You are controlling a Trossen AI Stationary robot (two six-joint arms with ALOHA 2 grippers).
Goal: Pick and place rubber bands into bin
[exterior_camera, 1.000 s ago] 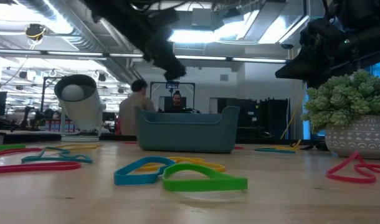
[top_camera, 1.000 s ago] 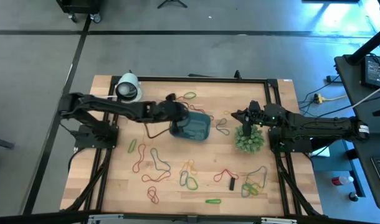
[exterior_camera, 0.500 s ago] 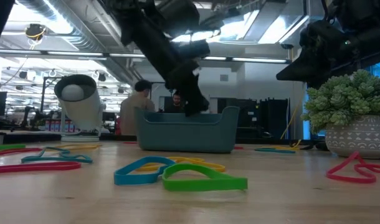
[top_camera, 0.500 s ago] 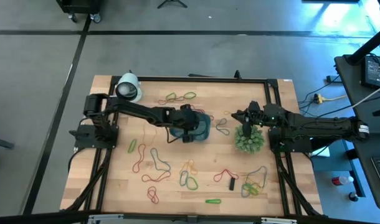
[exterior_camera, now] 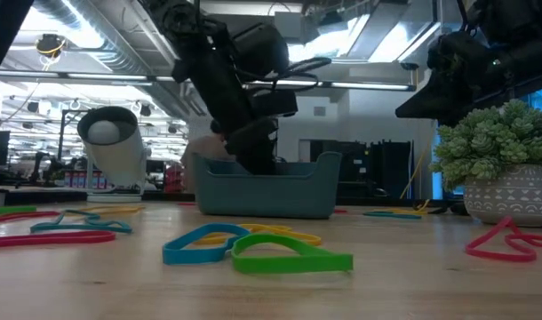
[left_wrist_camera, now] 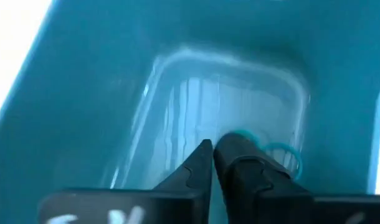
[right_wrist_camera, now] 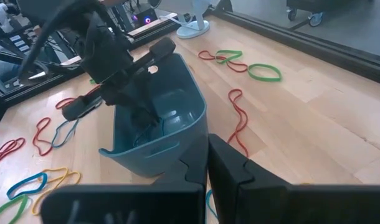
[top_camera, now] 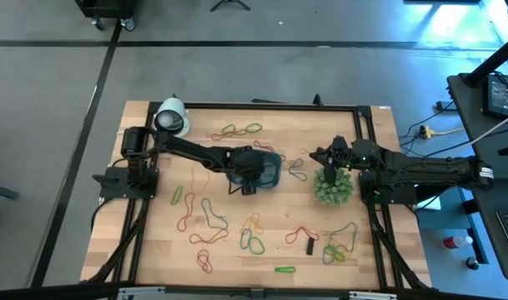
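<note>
The blue-teal bin (top_camera: pixel 271 173) (exterior_camera: pixel 262 194) (right_wrist_camera: pixel 177 112) stands on its base mid-table. My left gripper (top_camera: pixel 249 175) (exterior_camera: pixel 253 158) (left_wrist_camera: pixel 213 144) reaches down inside it, starting to open near a thin rubber band (left_wrist_camera: pixel 274 154) whose loop shows beside the fingertips. Many more rubber bands lie flat on the wood: some at the far side (top_camera: pixel 241 129), several at the near side (top_camera: pixel 254 242) (exterior_camera: pixel 289 258). My right gripper (top_camera: pixel 325 156) (right_wrist_camera: pixel 206 155) hovers shut at the right, above the plant, touching nothing. My left gripper has the rubber band beside its slightly open fingertips, not between them. It comes from above, slanting down into the bin. The loop lies slack on the bin's floor (left_wrist_camera: pixel 177 106).
A spiky green plant in a white pot (top_camera: pixel 333 187) (exterior_camera: pixel 502 164) stands under my right arm. A white dome-shaped object (top_camera: pixel 171 118) (exterior_camera: pixel 115 147) sits at the far left corner. A small black block (top_camera: pixel 310 247) lies among the near bands.
My left gripper has moved from the bin's left side toward the table's right, over the bin, and then down past its rim into it, and is now starting to open. My right arm has kept still.
</note>
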